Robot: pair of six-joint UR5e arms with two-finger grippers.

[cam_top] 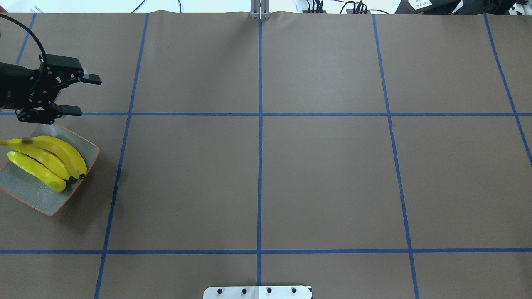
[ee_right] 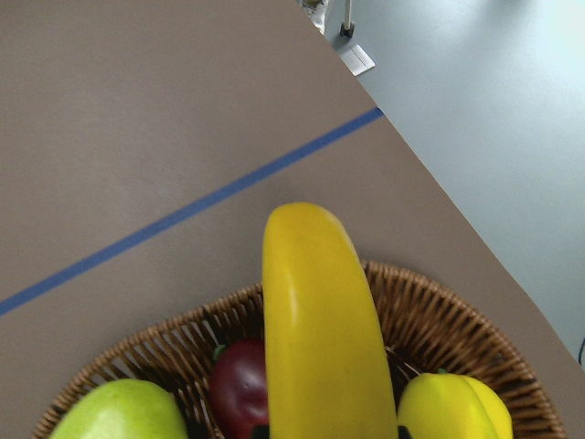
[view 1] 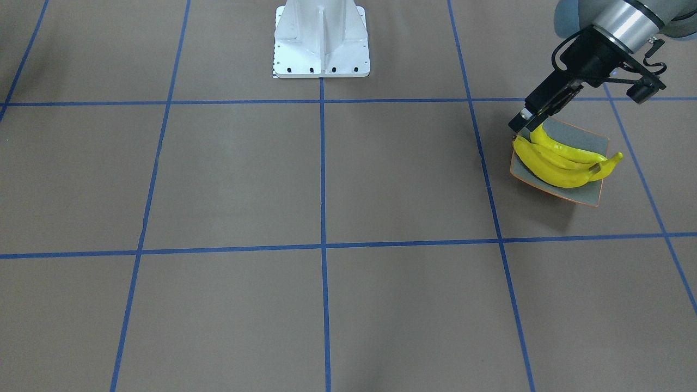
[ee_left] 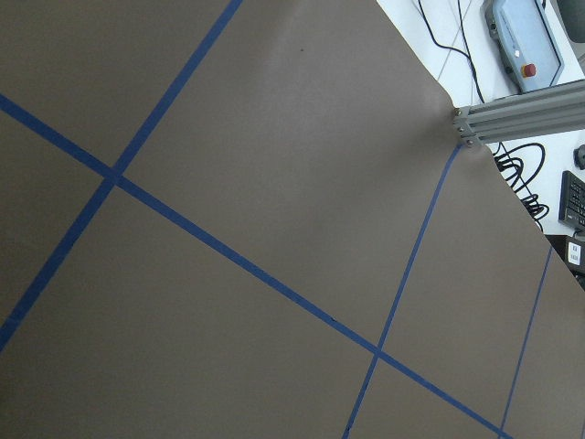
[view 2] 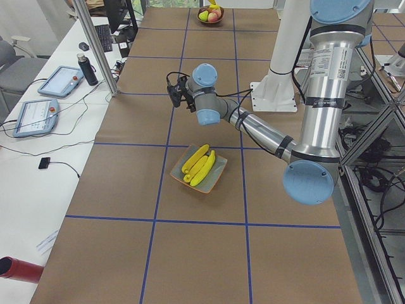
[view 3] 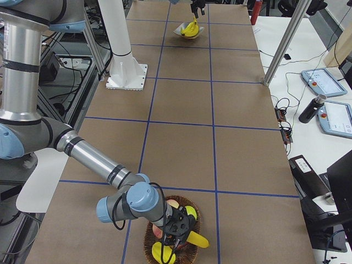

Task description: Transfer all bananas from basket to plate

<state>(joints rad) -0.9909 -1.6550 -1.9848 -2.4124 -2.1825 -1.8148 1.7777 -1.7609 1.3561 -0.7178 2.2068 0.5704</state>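
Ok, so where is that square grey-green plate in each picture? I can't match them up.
Exterior front-facing: plate at the right, above the middle.
Overhead exterior: plate at the left edge, mid-height.
Exterior left: plate in the centre.
Exterior right: plate small, at the top, far end.
Left wrist-mounted: not in it.
Right wrist-mounted: not in it.
Shared landmark: the white robot base, in all four exterior views.

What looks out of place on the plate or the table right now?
Very little. One banana pokes its tip past the rim of the plate on the robot's left side. Otherwise the three bananas lie together on it, and nothing spilled or damaged shows.
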